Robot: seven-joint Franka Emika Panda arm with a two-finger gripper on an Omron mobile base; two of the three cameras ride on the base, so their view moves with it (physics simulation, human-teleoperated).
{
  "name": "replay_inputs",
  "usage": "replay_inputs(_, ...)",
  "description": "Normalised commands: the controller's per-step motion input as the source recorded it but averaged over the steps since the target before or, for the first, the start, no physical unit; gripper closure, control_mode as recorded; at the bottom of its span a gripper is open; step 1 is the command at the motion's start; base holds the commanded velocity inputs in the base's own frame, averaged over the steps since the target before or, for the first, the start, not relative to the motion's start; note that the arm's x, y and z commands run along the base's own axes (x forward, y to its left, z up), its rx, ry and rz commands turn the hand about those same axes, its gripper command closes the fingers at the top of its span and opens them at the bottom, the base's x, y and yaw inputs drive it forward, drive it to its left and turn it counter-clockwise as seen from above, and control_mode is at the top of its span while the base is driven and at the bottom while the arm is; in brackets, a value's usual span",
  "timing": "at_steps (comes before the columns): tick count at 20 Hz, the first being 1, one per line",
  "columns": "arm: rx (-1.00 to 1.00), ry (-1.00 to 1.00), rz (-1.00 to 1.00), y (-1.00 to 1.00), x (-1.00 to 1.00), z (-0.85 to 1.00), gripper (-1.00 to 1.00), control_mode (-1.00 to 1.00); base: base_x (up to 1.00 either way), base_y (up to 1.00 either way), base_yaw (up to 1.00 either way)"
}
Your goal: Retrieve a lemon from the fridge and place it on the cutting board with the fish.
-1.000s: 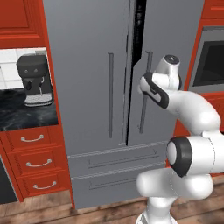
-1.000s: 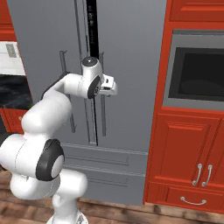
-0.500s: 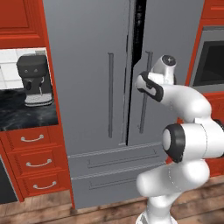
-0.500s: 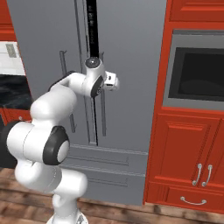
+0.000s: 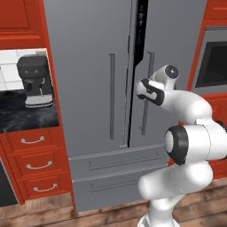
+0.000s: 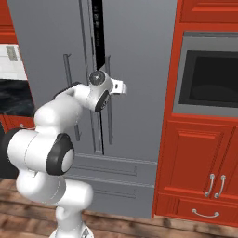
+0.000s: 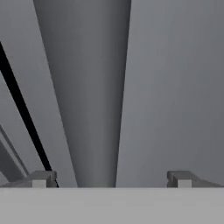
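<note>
The fridge is a tall grey French-door unit, and a dark slit shows between its two doors. My gripper is up against the right door's long vertical handle, at about mid height. In the hand view the handle runs as a wide grey bar between my two fingertips, which stand far apart, so the gripper is open and holds nothing. From the right base view, the gripper points at the same door. The lemon, the cutting board and the fish are out of view.
A black coffee machine stands on the dark counter left of the fridge, above red drawers. A built-in oven and red cabinets are on the right. The fridge's bottom drawers sit below my hand.
My hand has moved a little lower along the right door's handle, and the arm has hardly changed its pose. The jaws have stayed open.
</note>
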Motion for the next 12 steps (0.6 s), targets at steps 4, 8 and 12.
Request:
replay_inputs(4,0.00,-0.03,0.00,0.00,0.48,0.00,1.00,-1.00,0.00,0.00,0.00)
replay_inputs(8,0.00,0.00,0.00,-0.02,0.21,0.00,1.00,-1.00,0.00,0.00,0.00)
replay_inputs(12,0.03,0.01,0.00,-0.33,-0.31,0.14,1.00,-1.00,0.00,0.00,0.00)
